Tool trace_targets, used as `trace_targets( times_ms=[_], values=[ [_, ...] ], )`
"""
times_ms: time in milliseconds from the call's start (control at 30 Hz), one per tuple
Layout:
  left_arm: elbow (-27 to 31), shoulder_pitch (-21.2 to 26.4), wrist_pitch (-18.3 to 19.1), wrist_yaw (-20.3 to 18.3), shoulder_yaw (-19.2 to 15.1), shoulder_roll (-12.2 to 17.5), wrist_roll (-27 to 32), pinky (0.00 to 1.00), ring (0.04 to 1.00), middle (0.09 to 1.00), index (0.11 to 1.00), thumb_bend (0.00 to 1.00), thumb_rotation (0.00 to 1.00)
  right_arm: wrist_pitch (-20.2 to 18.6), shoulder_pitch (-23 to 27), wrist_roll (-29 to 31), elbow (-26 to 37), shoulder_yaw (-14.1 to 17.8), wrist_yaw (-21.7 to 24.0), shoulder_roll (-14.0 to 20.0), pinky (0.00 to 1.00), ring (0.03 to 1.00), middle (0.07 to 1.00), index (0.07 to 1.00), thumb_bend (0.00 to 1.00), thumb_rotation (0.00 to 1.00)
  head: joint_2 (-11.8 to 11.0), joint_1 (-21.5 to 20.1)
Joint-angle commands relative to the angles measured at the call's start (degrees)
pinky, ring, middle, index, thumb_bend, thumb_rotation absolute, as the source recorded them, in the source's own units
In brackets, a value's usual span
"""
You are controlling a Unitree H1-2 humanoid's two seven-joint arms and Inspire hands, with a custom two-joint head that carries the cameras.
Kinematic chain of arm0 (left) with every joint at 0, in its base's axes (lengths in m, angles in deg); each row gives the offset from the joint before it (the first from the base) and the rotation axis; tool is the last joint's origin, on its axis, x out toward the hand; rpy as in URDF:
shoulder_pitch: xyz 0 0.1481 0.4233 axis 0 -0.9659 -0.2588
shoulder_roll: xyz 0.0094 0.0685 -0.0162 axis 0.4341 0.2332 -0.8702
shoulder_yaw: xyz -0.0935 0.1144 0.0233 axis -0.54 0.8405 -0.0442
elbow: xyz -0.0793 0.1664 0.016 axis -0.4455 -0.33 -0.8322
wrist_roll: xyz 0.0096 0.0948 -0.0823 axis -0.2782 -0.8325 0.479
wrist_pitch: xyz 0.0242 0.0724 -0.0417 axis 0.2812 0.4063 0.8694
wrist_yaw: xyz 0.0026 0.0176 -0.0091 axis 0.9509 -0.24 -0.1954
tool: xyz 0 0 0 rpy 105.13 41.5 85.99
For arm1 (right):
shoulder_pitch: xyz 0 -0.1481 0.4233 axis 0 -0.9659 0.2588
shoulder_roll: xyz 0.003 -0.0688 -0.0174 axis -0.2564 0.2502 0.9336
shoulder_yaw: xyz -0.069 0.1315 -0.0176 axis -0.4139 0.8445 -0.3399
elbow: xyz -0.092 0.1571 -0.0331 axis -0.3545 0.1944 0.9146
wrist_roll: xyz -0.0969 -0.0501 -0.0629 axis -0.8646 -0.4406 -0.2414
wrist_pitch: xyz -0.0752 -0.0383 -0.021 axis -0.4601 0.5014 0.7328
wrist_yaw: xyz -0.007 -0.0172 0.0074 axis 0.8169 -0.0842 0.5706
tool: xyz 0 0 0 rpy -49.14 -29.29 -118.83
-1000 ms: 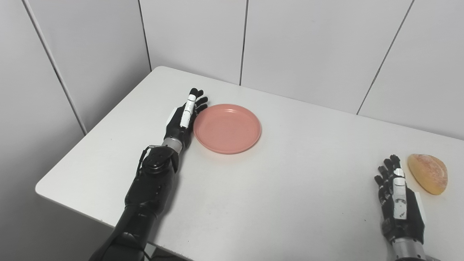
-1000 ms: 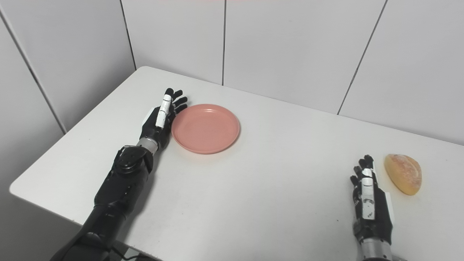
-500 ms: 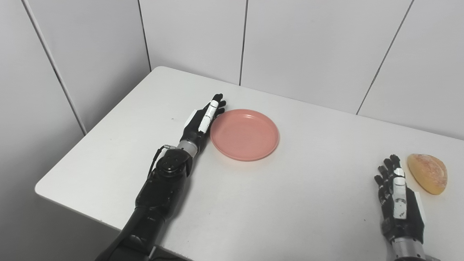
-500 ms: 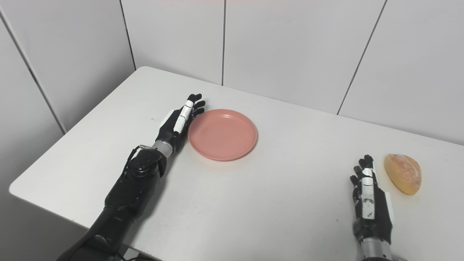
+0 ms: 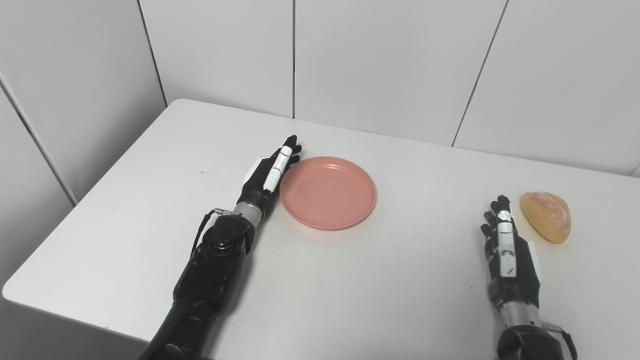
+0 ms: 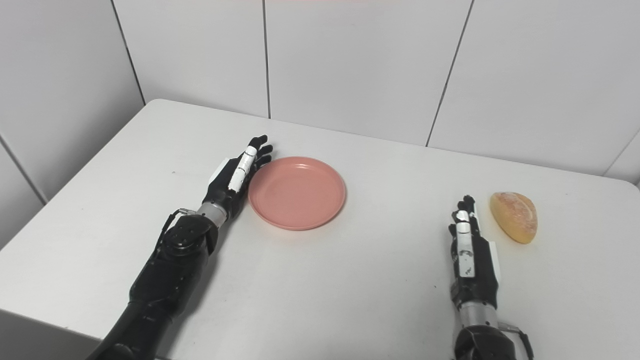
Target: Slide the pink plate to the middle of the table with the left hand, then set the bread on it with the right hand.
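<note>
Shoved rightward since before, plate (image 5: 327, 192) is sliding like something light and stiff against flat, fingers-apart left hand (image 5: 267, 175) nudging its rim, while right hand (image 5: 507, 245) is waiting empty, fingers apart, beside soft-looking bread (image 5: 546, 216).

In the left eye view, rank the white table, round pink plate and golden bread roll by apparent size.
1. White table, by far the largest.
2. Round pink plate.
3. Golden bread roll, clearly smallest.

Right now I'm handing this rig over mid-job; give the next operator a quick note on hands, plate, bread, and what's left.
Left hand: open, flat, edge-on against the left rim of the pink plate.
Right hand: open, empty, on the table just left of the bread, not touching it.
Plate: left of the table's middle, nothing on it.
Done: plate contacted for the slide.
Left: finish sliding the plate to the middle, then the right hand puts the bread on it.
</note>
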Motion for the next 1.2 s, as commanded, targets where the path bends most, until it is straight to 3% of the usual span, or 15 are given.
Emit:
trace_targets(
  times_ms=[0,233,500,700,1167],
  values=[
    [0.03,0.73,0.54,-2.69,0.65,-2.42,1.59,0.94,0.949,0.942,0.937,0.69,1.0,0.71,2.16,-0.37,2.25,-0.56,-0.22,-0.6,1.0,1.0,1.0,1.0,0.75,0.95,0.15,-1.47],
    [2.56,-1.17,1.43,-2.36,-0.76,-4.11,3.59,0.95,0.96,0.953,0.946,0.68,1.0,-0.35,2.33,-1.14,3.32,-1.71,-0.57,-1.41,1.0,1.0,1.0,1.0,0.76,0.96,0.79,-6.24],
    [7.28,-3.89,2.99,-1.14,-1.89,-6.42,5.27,0.92,0.915,0.902,0.89,0.64,1.0,0.04,2.4,-1.58,3.66,-2.24,-1.39,-2.64,1.0,1.0,1.0,1.0,0.72,0.96,1.3,-10.05],
    [10.16,-5.8,5.78,-4.74,0.12,-6.13,5.5,0.95,0.946,0.933,0.925,0.66,1.0,0.92,2.32,-2.52,3.24,-2.64,-2.28,-3.61,1.0,1.0,1.0,1.0,0.66,0.96,1.03,-13.41],
    [12.96,-8.06,5.43,-5.41,2.16,-8.69,4.24,1.0,0.985,0.973,0.969,0.7,1.0,1.69,2.46,-3.2,2.27,-2.92,-2.49,-3.78,1.0,1.0,1.0,1.0,0.7,0.95,0.64,-13.58]
  ],
)
